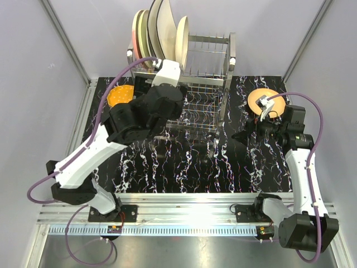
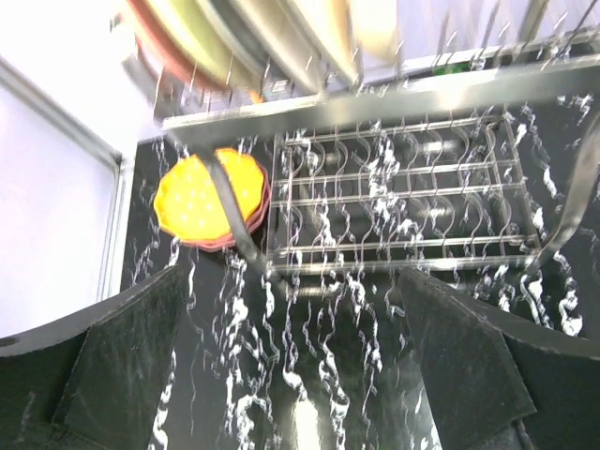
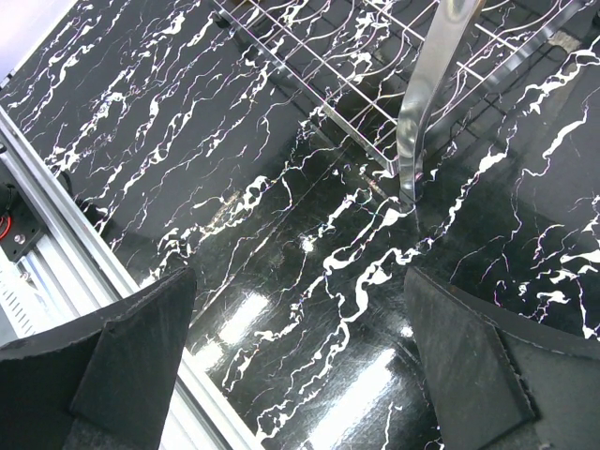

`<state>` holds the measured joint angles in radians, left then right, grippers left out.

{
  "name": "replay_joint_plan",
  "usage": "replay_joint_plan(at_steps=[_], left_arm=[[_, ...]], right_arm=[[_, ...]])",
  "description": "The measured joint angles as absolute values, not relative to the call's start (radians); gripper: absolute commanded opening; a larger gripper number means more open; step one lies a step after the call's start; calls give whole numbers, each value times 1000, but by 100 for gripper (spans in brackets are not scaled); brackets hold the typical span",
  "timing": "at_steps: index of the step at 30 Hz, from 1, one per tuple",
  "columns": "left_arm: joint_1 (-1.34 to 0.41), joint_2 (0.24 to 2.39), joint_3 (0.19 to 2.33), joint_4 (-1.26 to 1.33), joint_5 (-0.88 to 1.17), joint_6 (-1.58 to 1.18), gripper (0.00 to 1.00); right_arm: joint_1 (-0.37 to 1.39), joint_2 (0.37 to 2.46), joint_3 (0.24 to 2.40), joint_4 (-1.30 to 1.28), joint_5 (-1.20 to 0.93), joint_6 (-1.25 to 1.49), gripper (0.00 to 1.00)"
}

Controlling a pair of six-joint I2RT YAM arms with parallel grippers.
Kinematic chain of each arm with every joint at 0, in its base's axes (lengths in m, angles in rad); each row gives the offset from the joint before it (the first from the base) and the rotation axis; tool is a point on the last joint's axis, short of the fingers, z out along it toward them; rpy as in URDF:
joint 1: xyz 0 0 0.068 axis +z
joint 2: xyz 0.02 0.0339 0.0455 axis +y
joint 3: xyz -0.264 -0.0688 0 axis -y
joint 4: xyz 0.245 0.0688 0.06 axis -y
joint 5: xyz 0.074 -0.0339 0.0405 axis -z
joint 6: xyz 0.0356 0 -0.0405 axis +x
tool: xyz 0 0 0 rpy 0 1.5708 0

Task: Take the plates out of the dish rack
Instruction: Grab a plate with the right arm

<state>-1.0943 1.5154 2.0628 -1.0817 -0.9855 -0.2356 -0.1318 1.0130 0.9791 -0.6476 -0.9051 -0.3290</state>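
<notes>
Plates [image 2: 234,37] — up ahead of left claw [image 2: 291,319]

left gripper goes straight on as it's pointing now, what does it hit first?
The left gripper, open, would probably meet the dish rack at its upper tier's front rail; depth is unclear, so the plates standing there may come first. The orange plate lies off to the side.

The plates [image 1: 162,30] standing in the dish rack [image 1: 231,61] are cut off by the top edge overhead, and blurred in the left wrist view. The left arm [image 1: 139,114] hides the rack's left front.
</notes>
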Motion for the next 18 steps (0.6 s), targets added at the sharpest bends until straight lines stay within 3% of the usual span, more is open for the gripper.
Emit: replay_joint_plan(at_steps=[5, 11, 18], left_arm=[[-1094, 1604, 2167, -990, -1010, -106, 98], [-1059, 1708, 2241, -748, -1030, 130, 86], [-999, 1864, 2413, -571, -1028, 283, 82]], right_arm=[[-132, 1011, 978, -648, -902, -329, 100], [-132, 1008, 978, -648, -902, -329, 100], [-132, 991, 978, -648, -902, -329, 100]])
